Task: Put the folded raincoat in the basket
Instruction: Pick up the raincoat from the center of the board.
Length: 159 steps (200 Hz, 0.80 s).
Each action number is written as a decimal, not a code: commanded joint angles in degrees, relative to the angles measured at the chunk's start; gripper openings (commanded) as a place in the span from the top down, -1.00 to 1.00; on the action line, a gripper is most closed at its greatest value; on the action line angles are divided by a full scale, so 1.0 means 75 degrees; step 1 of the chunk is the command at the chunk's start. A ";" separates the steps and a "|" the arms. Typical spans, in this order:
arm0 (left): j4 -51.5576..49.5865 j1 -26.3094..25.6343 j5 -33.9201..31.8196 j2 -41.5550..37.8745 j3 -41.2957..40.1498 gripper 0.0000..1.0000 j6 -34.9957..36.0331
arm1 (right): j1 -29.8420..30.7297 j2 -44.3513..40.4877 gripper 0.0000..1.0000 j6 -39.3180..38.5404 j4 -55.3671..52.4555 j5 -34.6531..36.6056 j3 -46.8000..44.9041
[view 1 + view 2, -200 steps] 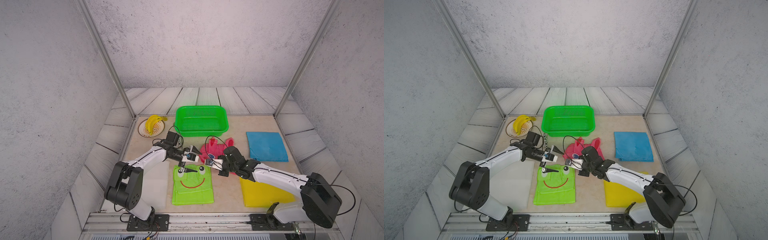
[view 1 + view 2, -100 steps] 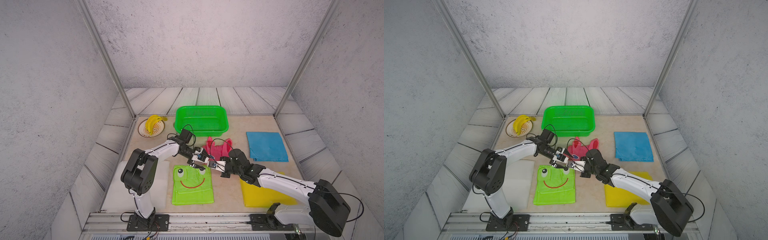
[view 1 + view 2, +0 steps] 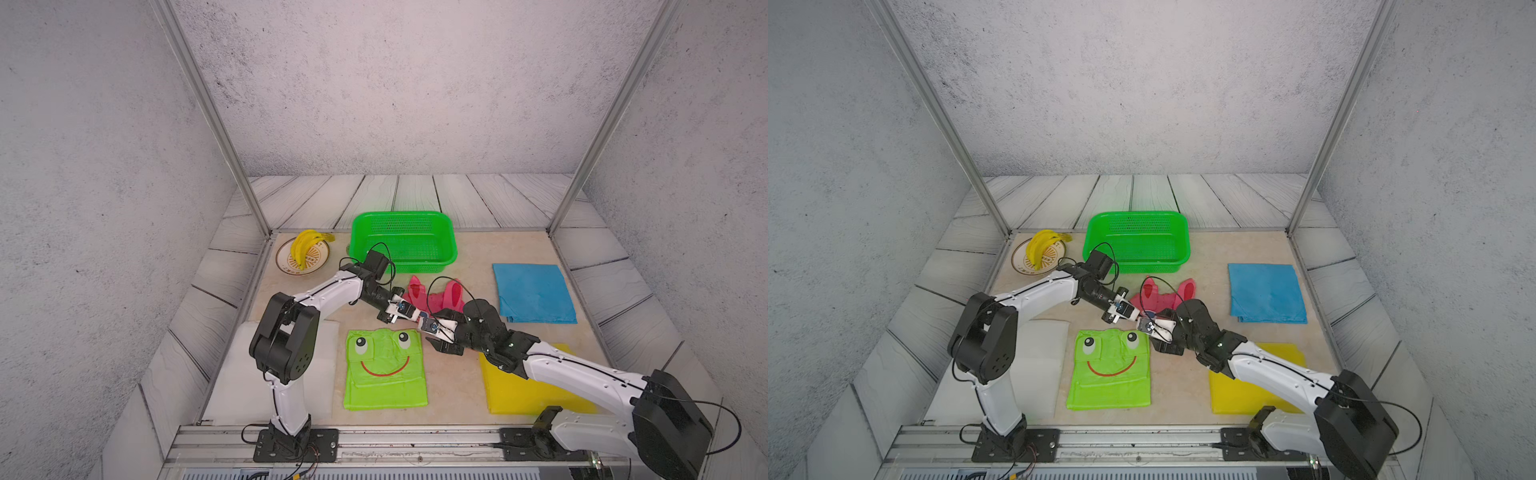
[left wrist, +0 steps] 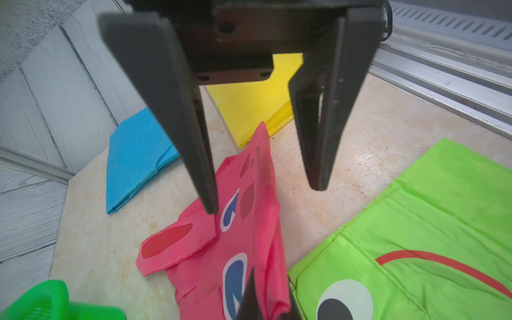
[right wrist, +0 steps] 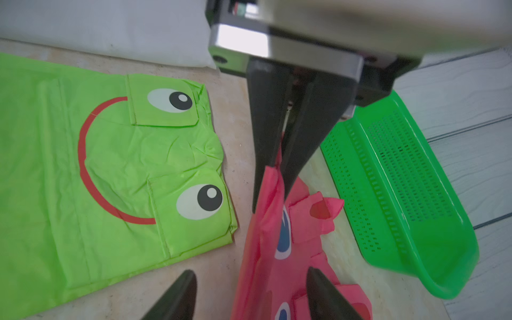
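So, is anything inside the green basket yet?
Nothing visible: only bare mesh floor shows in the basket in both top views and the right wrist view. The left arm covers its near corner, so that bit is unseen.

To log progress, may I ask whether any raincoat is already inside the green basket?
No, the basket shows only its bare mesh floor, and the pink raincoat sits outside it.
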 commanded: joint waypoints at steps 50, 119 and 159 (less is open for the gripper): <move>0.0391 0.0550 0.0560 -0.0033 0.0625 1.00 -0.1942 | -0.0041 0.0176 -1.00 0.1650 -0.0954 0.2177 0.0131; 0.0013 0.0994 0.1129 -0.0431 0.0753 1.00 -0.2031 | -0.0115 0.0780 -1.00 0.1568 -0.1352 0.2565 0.0511; 0.0097 0.1131 0.1056 -0.0807 0.0480 1.00 -0.2065 | -0.0165 0.0750 -1.00 0.1380 -0.1071 0.2468 0.0646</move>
